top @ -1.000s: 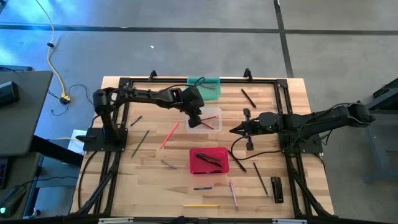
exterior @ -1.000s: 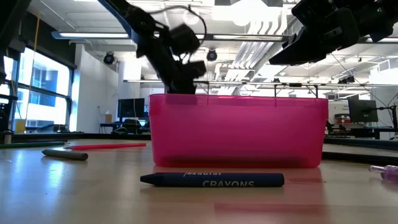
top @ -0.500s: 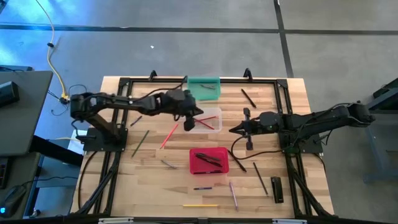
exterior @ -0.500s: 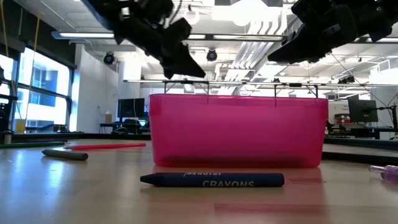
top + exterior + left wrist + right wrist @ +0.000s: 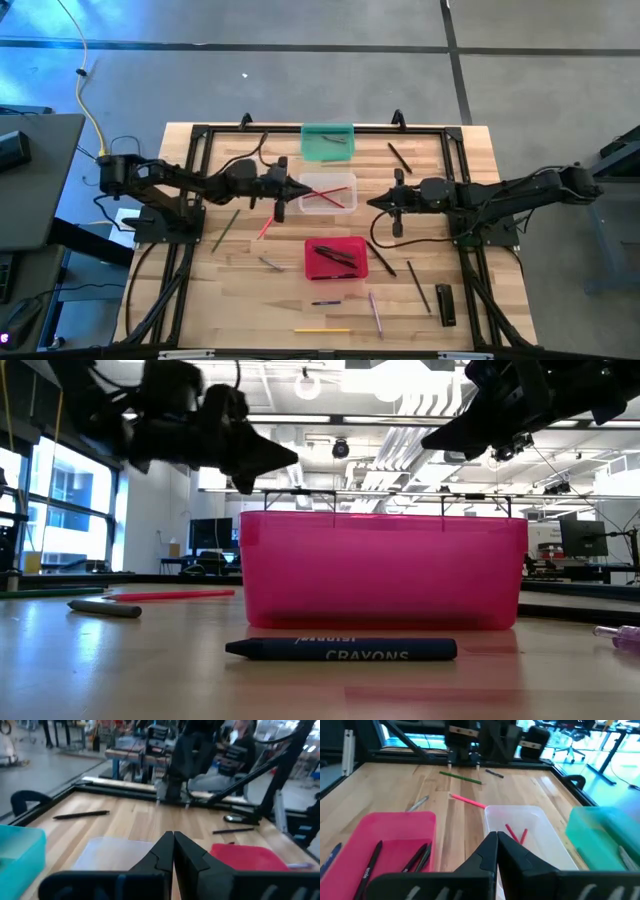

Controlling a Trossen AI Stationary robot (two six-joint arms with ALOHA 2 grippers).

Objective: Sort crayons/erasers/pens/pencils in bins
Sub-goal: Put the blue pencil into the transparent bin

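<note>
My left claw [image 5: 296, 187] now pulled back from over clear bin [image 5: 331, 192] at frame centre to its left edge, fingers shut, empty. Red pencils [image 5: 322, 196] lie inside: drop done. Pink pencil [image 5: 265, 226] left of bin likely next. Right claw [image 5: 374, 204] shut, waiting centre-right.

Three small tubs are set along the table's middle: a teal bin [image 5: 327, 141] at the far edge, a clear bin [image 5: 329, 192] below it, a red bin [image 5: 335, 257] nearest. Red pencils [image 5: 322, 195] are laid crossed in the clear bin. Dark pens [image 5: 335, 256] are held in the red one. Other pens [image 5: 399, 157] and pencils [image 5: 224, 231] are scattered flat on the wood.
</note>
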